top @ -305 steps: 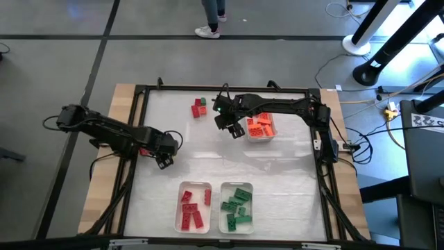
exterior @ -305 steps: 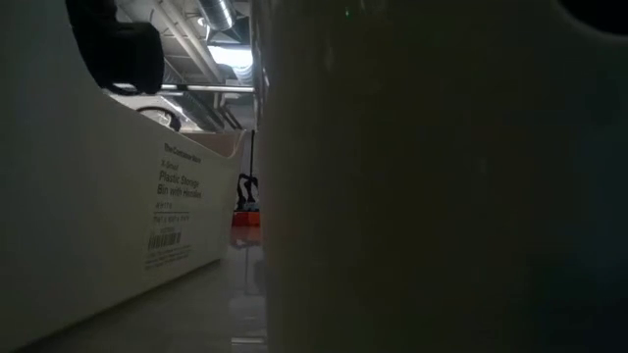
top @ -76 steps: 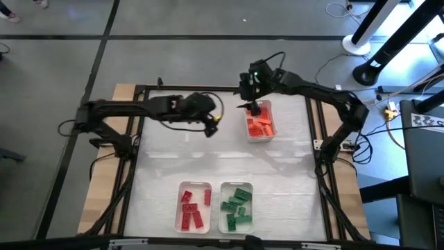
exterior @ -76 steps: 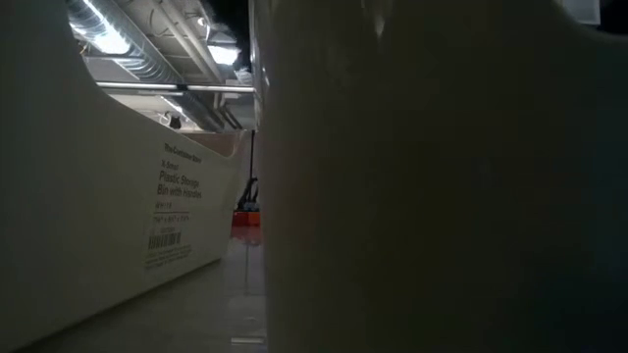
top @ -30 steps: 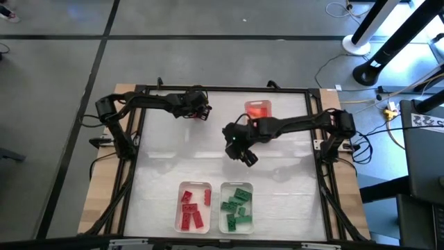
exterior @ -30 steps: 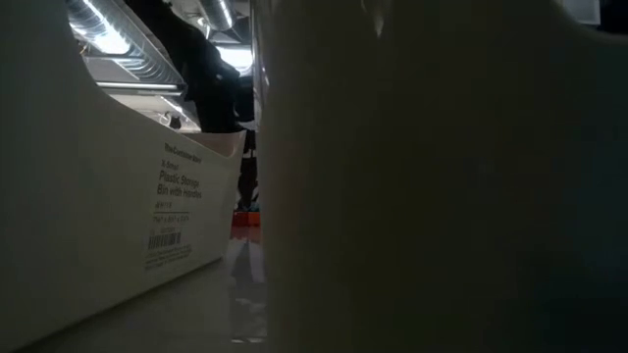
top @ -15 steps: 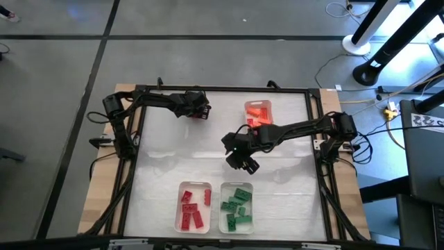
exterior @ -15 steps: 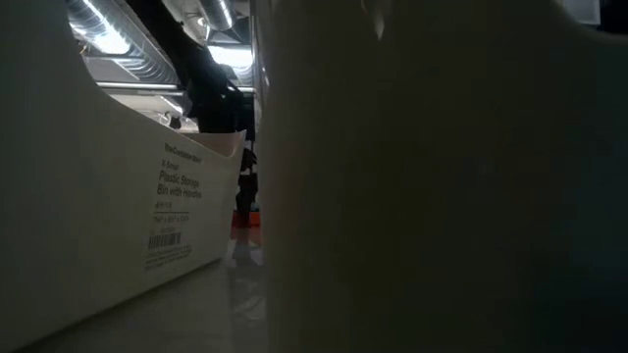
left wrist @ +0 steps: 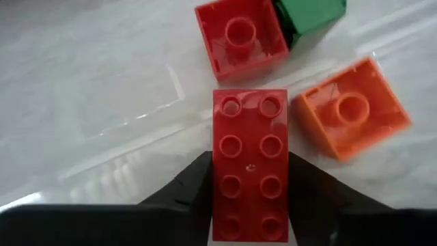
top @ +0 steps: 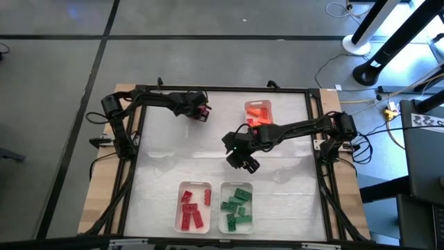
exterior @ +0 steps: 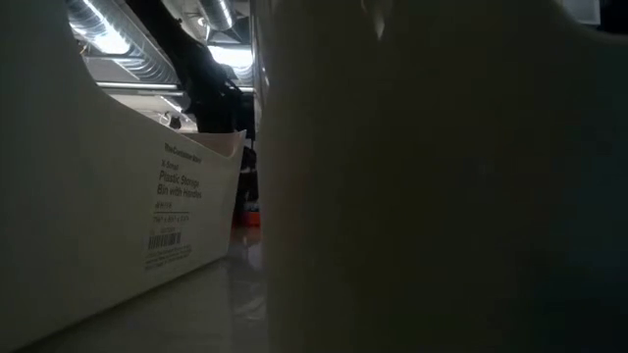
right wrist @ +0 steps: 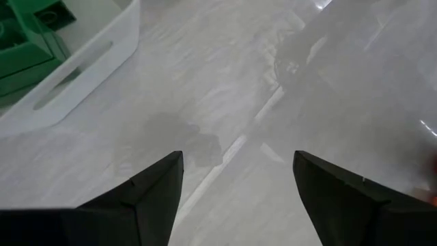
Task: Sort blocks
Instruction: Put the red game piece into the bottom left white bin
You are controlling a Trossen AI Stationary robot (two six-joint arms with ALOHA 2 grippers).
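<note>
Count with me: you have three white trays on the table — the red-block tray and the green-block tray side by side at the near edge, and the orange-block tray toward the far edge. In the high view the red tray holds roughly five or six bricks and the green one about as many, though they overlap too much for an exact count. Near the far-left corner four loose blocks remain, seen plainly from the left wrist: a long red brick, a small red brick, a green brick touching that small red one, and an orange brick just beside the long one. Your left gripper is clamped on the long red brick — two rows of four studs facing up, long axis running straight out between the fingers toward the small red brick. Your right gripper hovers over bare table near the middle, its fingers spread wide apart with nothing between them, a corner of the green tray visible beside it.
</note>
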